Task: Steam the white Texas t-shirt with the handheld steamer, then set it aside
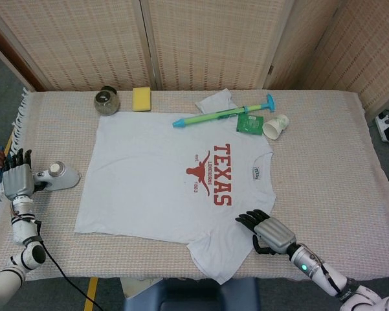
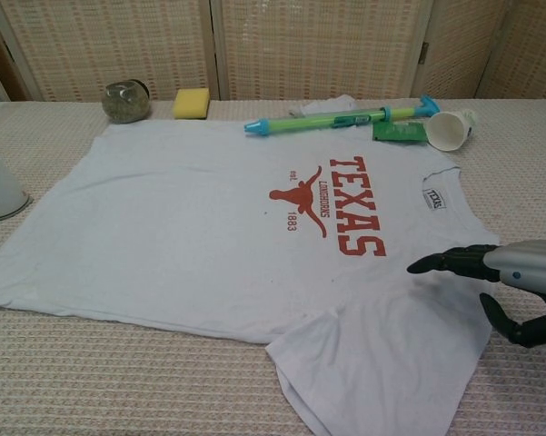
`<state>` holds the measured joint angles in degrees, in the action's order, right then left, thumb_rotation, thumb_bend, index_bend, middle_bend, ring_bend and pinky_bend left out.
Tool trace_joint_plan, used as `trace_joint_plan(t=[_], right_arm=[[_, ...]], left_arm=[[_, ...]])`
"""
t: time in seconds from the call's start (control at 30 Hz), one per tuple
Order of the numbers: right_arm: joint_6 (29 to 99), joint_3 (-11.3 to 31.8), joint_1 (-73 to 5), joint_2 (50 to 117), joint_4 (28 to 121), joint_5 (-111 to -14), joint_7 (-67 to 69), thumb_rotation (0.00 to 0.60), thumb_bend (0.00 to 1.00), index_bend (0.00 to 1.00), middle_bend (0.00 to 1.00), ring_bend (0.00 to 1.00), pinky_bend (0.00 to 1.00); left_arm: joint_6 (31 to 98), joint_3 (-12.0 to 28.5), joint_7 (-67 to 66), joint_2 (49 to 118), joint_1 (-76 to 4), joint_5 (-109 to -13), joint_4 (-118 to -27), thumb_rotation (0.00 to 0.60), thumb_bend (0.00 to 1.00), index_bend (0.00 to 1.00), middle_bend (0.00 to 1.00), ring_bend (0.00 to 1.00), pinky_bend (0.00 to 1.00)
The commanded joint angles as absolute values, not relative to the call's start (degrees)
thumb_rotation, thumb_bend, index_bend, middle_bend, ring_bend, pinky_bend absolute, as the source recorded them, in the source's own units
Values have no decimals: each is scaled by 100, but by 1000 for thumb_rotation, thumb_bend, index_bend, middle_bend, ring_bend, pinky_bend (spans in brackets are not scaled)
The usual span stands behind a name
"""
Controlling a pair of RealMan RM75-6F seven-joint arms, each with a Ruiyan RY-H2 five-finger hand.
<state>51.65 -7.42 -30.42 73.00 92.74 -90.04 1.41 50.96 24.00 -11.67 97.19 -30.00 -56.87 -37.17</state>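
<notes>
**Both hands empty, steamer lying at the tabletop's left edge**

Your right hand [image 1: 266, 230] has its dark fingers [image 2: 450, 262] spread apart with nothing in them, reaching over the shoulder of the white Texas t-shirt [image 1: 162, 181] above the near sleeve; you cannot tell whether they touch the cloth. Your left hand [image 1: 16, 180] is level with fingers apart and nothing in its grasp, close against the handle end of the handheld steamer [image 1: 57, 176], a rounded white and grey body lying on the woven beige tabletop [image 1: 323, 162]. The shirt lies flat, red longhorn print up. Beyond its far hem sit a mottled round jar [image 1: 107, 100], a yellow sponge [image 1: 142, 98], a green-and-blue plastic pump tube [image 1: 223, 113], a green packet [image 1: 248, 122] and a tipped paper cup [image 1: 275, 126].
</notes>
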Motion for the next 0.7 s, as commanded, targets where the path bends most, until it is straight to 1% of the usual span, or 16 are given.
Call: trace_joint_plan(t=[0.03,0.17,0.2,0.3,0.33,0.37,0.4,0.43,0.47,0.5,0.57,0.63,0.7], right_arm=[[5247,-738,-3014,7285,9274,-9046,190,328,888,0,49,0,0],[5416,-708,-2962,7206,9295,-9086,215,328,889,0,53,0,0],[5505,-691,-2934,7162,9320,-9104,203,328,889,0,55,0,0],[5743,-666,-2845,7018,9391,-9151,158,328,887,0,61,0,0],[5875,-653,-2787,6937,9412,-9163,92,332,879,0,65,0,0],[5993,-636,-2731,6877,9425,-9160,-1,344,850,0,74,0,0],[6192,-605,-2631,6815,9446,-9148,-115,360,796,0,86,0,7],[6350,-586,-2549,6773,9462,-9140,-181,386,701,0,104,0,28],[6566,-558,-2432,6718,9478,-9124,-256,417,557,0,125,3,60],[6717,-538,-2347,6678,9491,-9107,-296,436,459,0,135,7,81],[6977,-510,-2185,6581,9538,-9060,-320,450,250,0,146,16,94],[7229,-496,-2009,6453,9598,-9007,-318,449,135,0,146,17,94],[7436,-499,-1832,6318,9671,-8930,-350,446,89,0,146,15,93]], left_arm=[[5336,2333,-1997,8932,-2586,-5307,-5060,600,9,0,0,0,23],[5291,2213,-2399,8305,-2385,-5039,-6088,600,113,0,0,0,27],[5274,2161,-2455,8118,-2334,-5004,-6354,600,122,0,0,0,28],[5353,2060,-2396,7788,-2215,-5056,-6832,600,184,0,0,0,43],[5441,2006,-2323,7674,-2153,-5146,-6986,600,219,3,0,0,57],[5521,1962,-2262,7598,-2104,-5232,-7087,600,242,15,0,0,71],[5642,1908,-2129,7503,-2033,-5383,-7219,600,256,30,2,0,80],[5759,1872,-2014,7442,-1972,-5506,-7304,600,281,71,17,2,105],[5926,1820,-1866,7368,-1885,-5665,-7413,600,302,112,44,15,134],[6042,1780,-1748,7312,-1818,-5779,-7503,600,313,145,80,36,159],[6235,1699,-1520,7178,-1679,-5972,-7722,600,316,220,171,108,188],[6419,1585,-1306,6982,-1528,-6196,-8007,600,315,257,204,132,187],[6606,1476,-1145,6786,-1388,-6405,-8278,600,308,260,208,135,175]])
